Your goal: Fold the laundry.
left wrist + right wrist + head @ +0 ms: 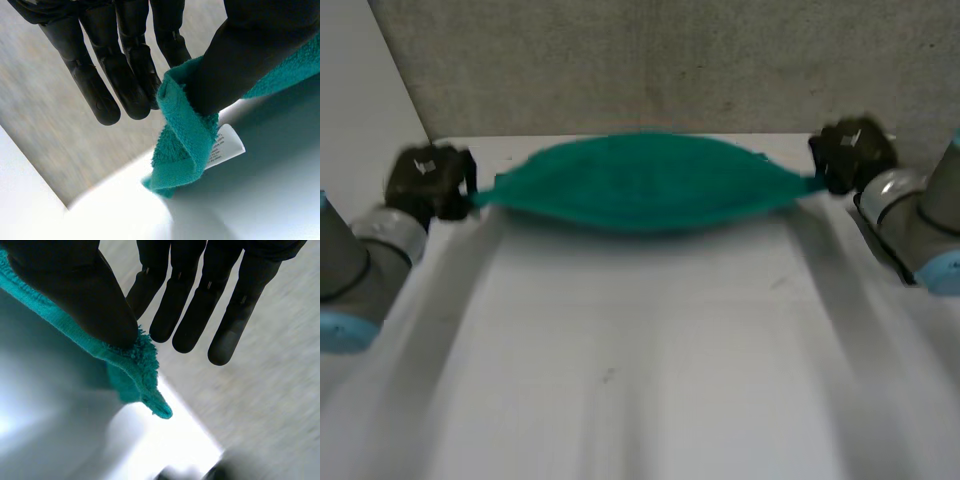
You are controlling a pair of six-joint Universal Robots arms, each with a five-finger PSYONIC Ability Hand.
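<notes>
A green towel (640, 183) hangs stretched between my two hands above the far part of the white table (640, 350), sagging a little in the middle. My left hand (430, 180) pinches the towel's left corner (182, 140) between thumb (240, 55) and fingers (125, 75); a white care label (226, 145) sticks out of that corner. My right hand (850, 152) pinches the towel's right corner (142, 365) between thumb (85, 295) and fingers (200, 305). Both corners are lifted off the table.
A grey wall (660, 65) stands right behind the table's far edge, close behind the towel. Both grey forearms reach in along the table's sides.
</notes>
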